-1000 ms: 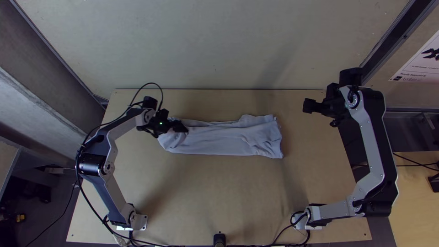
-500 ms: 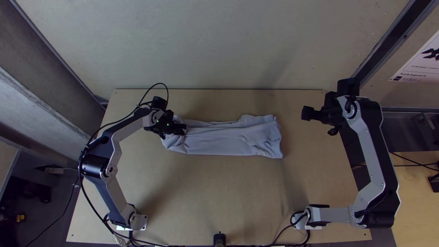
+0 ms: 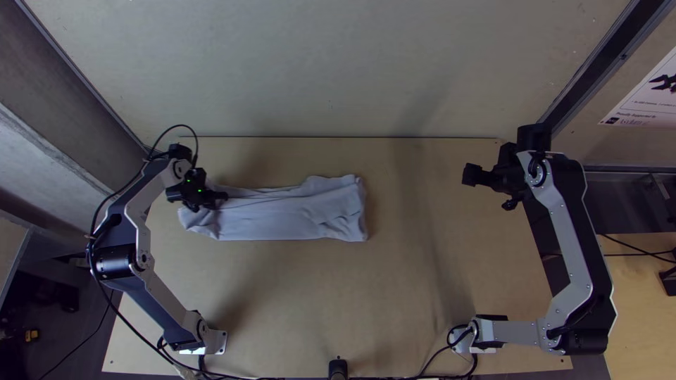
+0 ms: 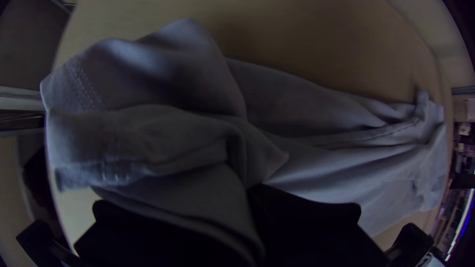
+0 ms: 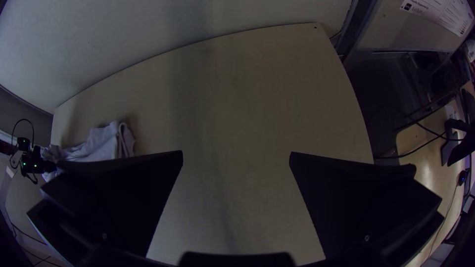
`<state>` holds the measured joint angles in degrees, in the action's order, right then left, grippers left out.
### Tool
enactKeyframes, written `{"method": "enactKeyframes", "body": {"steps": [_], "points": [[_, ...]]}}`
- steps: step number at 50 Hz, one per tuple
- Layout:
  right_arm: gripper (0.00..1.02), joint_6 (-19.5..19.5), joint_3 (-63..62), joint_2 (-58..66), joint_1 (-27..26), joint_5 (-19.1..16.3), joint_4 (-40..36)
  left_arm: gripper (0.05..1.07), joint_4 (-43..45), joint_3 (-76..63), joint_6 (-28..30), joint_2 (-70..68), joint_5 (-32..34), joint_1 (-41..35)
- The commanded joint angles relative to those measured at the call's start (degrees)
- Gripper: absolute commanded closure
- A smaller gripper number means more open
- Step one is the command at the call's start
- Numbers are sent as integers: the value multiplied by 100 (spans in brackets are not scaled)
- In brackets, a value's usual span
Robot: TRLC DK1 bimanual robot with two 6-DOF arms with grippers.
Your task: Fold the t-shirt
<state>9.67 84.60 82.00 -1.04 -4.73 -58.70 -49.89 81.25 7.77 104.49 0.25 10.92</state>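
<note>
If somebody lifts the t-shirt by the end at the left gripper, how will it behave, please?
The t-shirt will probably hang floppy, as its cloth sags in soft creases beside the left gripper. The long strip may also fall open, because its layers look loose at that end.

T-shirt (image 3: 282, 217) partly hidden, poster (image 3: 651, 95) cropped

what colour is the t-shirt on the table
The t-shirt is a pale bluish grey, plain; it shows best in the top view.
</note>
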Motion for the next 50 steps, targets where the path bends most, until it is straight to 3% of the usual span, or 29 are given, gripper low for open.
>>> {"method": "enactKeyframes", "body": {"steps": [1,9,23,30,50], "points": [[4,175,-207,-158,86,7,104,105,-100,198,647,-341,-385,279],[4,246,-233,-202,95,-1,113,105,-100,233,1280,-614,-1220,385],[4,281,-383,-342,95,7,113,105,-311,391,1517,-1255,-2266,-406],[4,281,-462,-456,25,7,122,105,-1049,664,1183,-1229,-2433,-1013],[4,52,-752,-826,-503,-19,130,105,-1796,1587,128,-429,-2486,-2603]]}}
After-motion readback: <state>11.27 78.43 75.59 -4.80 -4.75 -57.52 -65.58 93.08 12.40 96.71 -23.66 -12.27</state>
